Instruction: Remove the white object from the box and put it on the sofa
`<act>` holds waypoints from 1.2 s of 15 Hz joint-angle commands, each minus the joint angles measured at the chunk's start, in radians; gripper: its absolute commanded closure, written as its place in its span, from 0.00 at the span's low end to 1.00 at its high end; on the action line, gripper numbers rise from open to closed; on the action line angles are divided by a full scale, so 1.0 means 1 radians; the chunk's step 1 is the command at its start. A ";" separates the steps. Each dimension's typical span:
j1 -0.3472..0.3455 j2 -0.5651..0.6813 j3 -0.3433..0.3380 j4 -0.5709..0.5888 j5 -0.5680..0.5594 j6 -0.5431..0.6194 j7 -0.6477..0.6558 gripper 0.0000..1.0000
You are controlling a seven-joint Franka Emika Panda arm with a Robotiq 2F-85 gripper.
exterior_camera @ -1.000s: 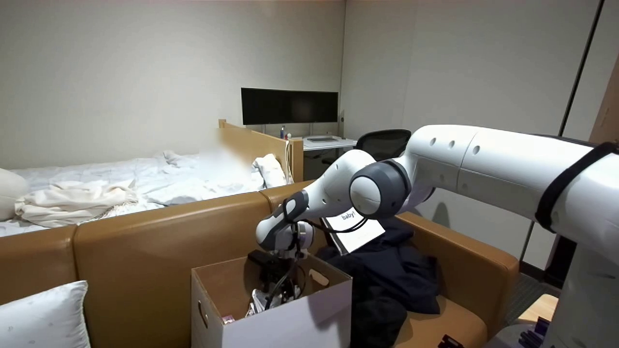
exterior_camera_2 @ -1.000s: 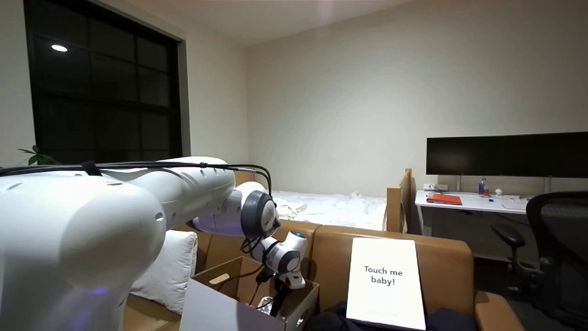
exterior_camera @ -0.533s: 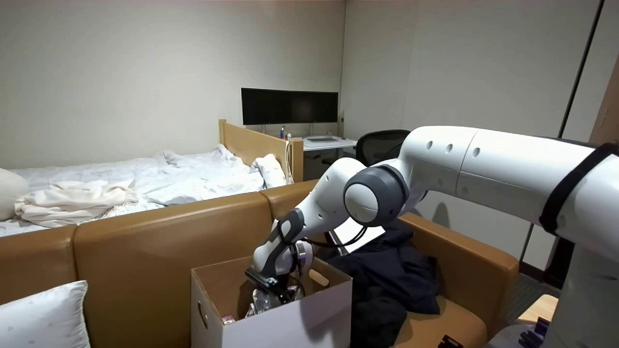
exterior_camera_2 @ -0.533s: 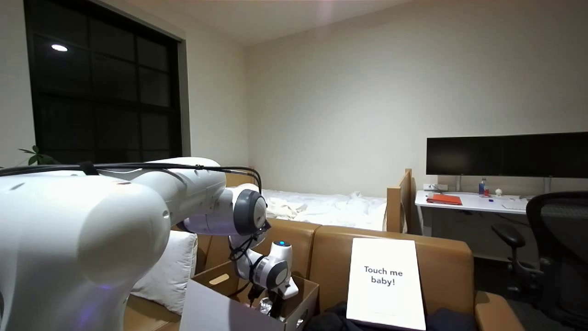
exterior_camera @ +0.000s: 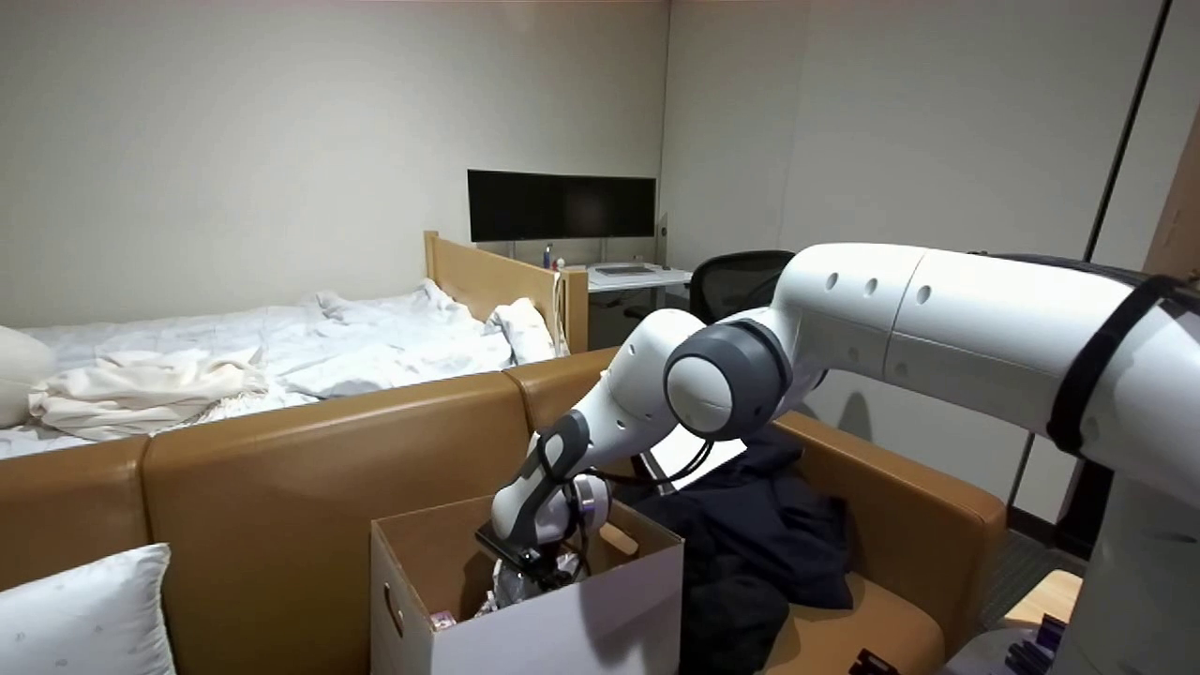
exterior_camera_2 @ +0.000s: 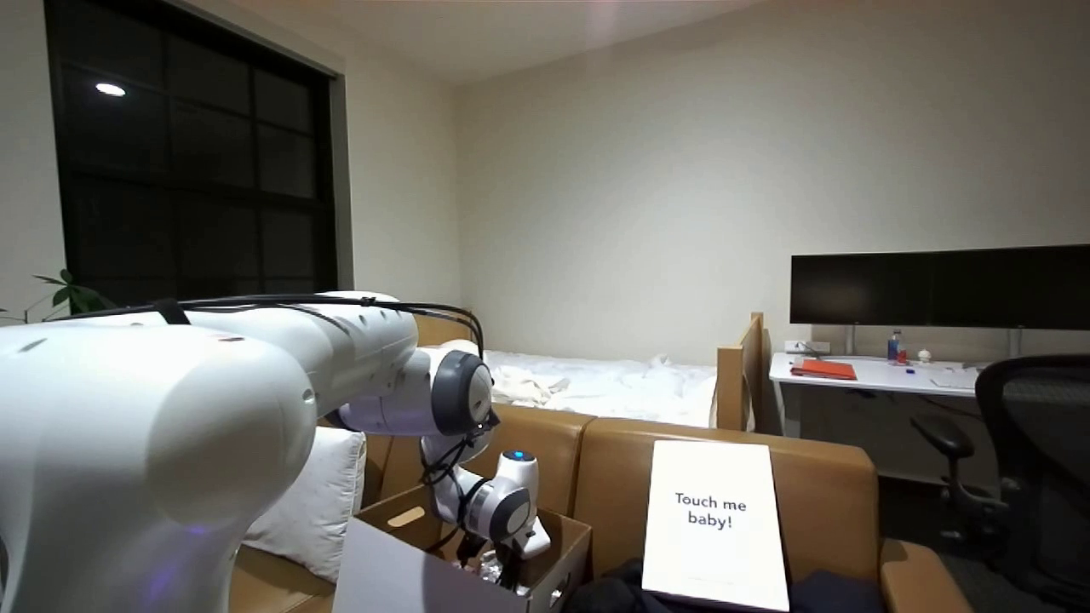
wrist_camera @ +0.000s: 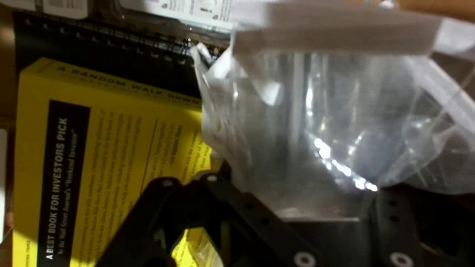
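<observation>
The white object (wrist_camera: pixel 315 111) looks like a clear plastic packet with whitish edges. It lies inside the cardboard box (exterior_camera: pixel 562 633) and shows only in part in both exterior views. My gripper (wrist_camera: pixel 302 187) reaches down into the box, right at this packet. In the wrist view a black finger linkage stands on either side of the packet's near end. The fingertips are hidden by plastic and shadow, so whether they pinch it does not show. Around the box is the brown leather sofa (exterior_camera: pixel 337 469).
Beside the packet in the box lie a yellow book (wrist_camera: pixel 100 148), a black spiral notebook (wrist_camera: pixel 104 52) and a printed white package (wrist_camera: pixel 196 9). Dark clothing (exterior_camera: pixel 741 544) and a white sign (exterior_camera_2: pixel 715 545) are on the sofa. A pillow (exterior_camera: pixel 84 609) lies at its far side.
From one second to half a second ago my arm came down further into the box and swung slightly in both exterior views. Since then it has barely moved.
</observation>
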 commanded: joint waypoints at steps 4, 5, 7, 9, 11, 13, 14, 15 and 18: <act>-0.019 -0.041 0.012 -0.055 0.023 -0.008 0.025 0.68; -0.017 -0.080 0.012 -0.103 0.032 0.006 0.024 0.72; -0.022 -0.175 0.021 -0.222 0.048 0.020 0.000 0.74; -0.046 -0.248 0.052 -0.287 0.053 -0.030 -0.056 0.77; -0.029 -0.322 0.035 -0.361 0.041 -0.049 -0.040 0.80; 0.002 -0.402 0.001 -0.441 0.033 -0.030 0.004 0.80; 0.014 -0.446 -0.013 -0.482 0.028 -0.037 0.017 0.80; 0.036 -0.490 -0.043 -0.518 0.010 -0.053 0.064 0.80; 0.082 -0.631 -0.107 -0.640 -0.030 -0.117 0.135 0.80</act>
